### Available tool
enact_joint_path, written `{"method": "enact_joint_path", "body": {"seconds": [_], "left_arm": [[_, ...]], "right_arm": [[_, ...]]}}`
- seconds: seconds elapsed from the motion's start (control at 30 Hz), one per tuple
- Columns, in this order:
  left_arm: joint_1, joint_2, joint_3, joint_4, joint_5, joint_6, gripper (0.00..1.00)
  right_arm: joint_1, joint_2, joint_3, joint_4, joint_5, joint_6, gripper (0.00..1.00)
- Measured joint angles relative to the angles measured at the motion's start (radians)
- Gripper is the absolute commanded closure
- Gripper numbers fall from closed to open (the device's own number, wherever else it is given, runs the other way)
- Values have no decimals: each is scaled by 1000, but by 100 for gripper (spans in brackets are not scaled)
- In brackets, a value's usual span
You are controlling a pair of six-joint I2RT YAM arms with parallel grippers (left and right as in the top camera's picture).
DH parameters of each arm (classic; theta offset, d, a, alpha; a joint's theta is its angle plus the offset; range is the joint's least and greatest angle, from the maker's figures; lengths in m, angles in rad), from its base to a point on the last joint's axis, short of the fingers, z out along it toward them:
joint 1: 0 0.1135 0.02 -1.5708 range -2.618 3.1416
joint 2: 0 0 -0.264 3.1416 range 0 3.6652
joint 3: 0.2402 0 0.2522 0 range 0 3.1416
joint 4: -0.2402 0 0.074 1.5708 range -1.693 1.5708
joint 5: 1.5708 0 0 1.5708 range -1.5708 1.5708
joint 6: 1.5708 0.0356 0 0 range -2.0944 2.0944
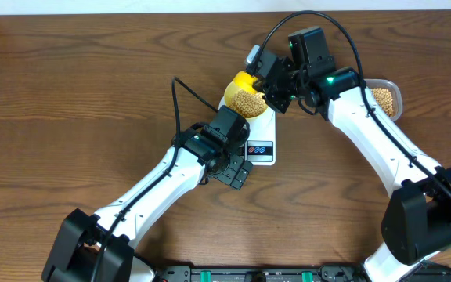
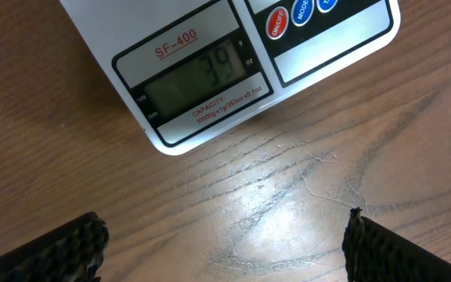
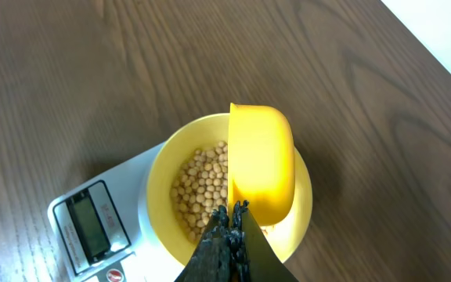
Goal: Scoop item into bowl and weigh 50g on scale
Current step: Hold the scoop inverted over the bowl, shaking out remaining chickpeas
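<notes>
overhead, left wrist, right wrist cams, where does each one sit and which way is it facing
Overhead: above the table, looking straight down; both white arms show, meeting at the scale.
Left wrist: on the left arm, looking down at the scale's display; the open left gripper shows fingertips in the bottom corners.
Right wrist: on the right arm, looking down into the bowl of beans; the shut right gripper holds the scoop.
Shared: both wrist views show the scale's display.

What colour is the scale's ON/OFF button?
Red. The ON/OFF button sits on the scale front, beside blue ones; the left wrist view shows it best.
</notes>
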Motion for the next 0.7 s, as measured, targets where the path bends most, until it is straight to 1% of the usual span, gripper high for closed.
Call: {"method": "enact_joint_path", "body": {"seconds": [0.5,0.7], "left_arm": [[0,0,0,0,0,0,2],[0,0,0,0,0,0,2]], "right_arm": [[0,0,0,5,-4,0,99],[0,0,0,33,13,0,99]]}}
